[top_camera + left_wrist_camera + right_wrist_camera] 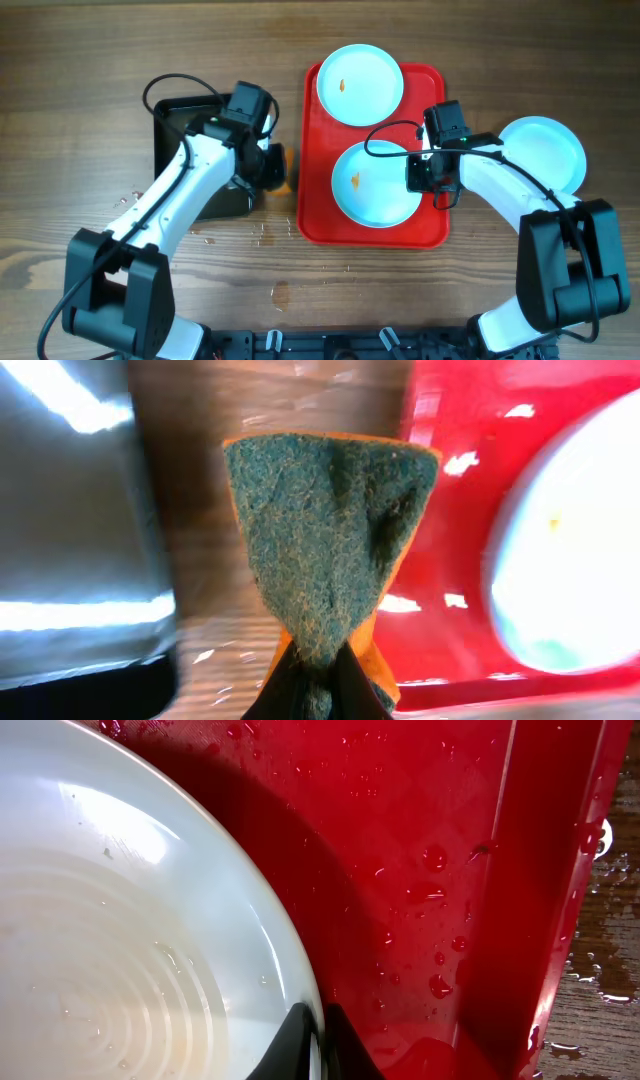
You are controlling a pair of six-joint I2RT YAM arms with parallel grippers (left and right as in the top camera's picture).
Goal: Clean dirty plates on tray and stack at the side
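Wood table (pixel 60 60) — red tray (pixel 312 215), right fingers (pixel 282 1055) pinching plate (pixel 375 185).

Robotics lab bench: twin robot arms (pixel 170 195) at a wooden table (pixel 60 100).

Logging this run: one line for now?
left gripper: shut on sponge | right gripper: shut on front plate | back plate: smeared | third plate: beside tray

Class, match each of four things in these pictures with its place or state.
1 green-and-orange scouring sponge
2 smeared pale-blue round plate nearest the robot's base
3 clean pale-blue round plate
4 black rectangular tray

A on wooden table, right of red plastic tray
B in left gripper
C left of red tray
D rim pinched by right gripper

Pairs: 1-B, 2-D, 3-A, 4-C
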